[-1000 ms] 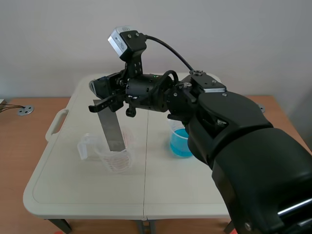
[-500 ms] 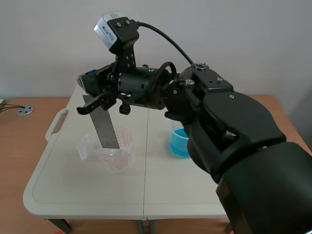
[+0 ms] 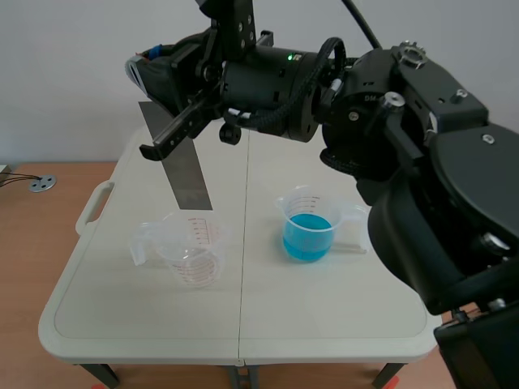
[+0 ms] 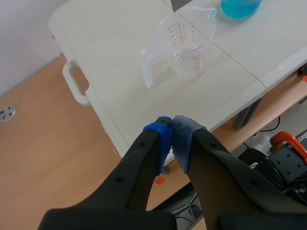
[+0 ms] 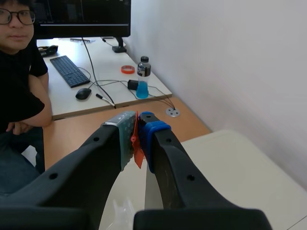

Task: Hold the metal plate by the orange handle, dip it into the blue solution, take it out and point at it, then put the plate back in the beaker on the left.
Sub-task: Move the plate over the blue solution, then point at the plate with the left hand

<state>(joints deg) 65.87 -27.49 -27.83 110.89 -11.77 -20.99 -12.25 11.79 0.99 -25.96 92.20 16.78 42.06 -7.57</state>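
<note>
Metal plate hangs upper left in the scene view, just above the empty beaker, with my right gripper clamped on its orange handle; my left gripper is closed on nothing. I'd carry it rightward, then lower it straight into the blue solution.

Metal plate higher, out of beaker

- The metal plate, upper left in the scene view, is seen as smooth, matt grey sheet metal.
- Its orange handle is seen as plastic.
- The empty beaker and the beaker of blue solution are made of clear, glossy plastic.
- The counter is finished in matt cream plastic.
- The pads of the right tool are seen as soft and dotted.
</note>
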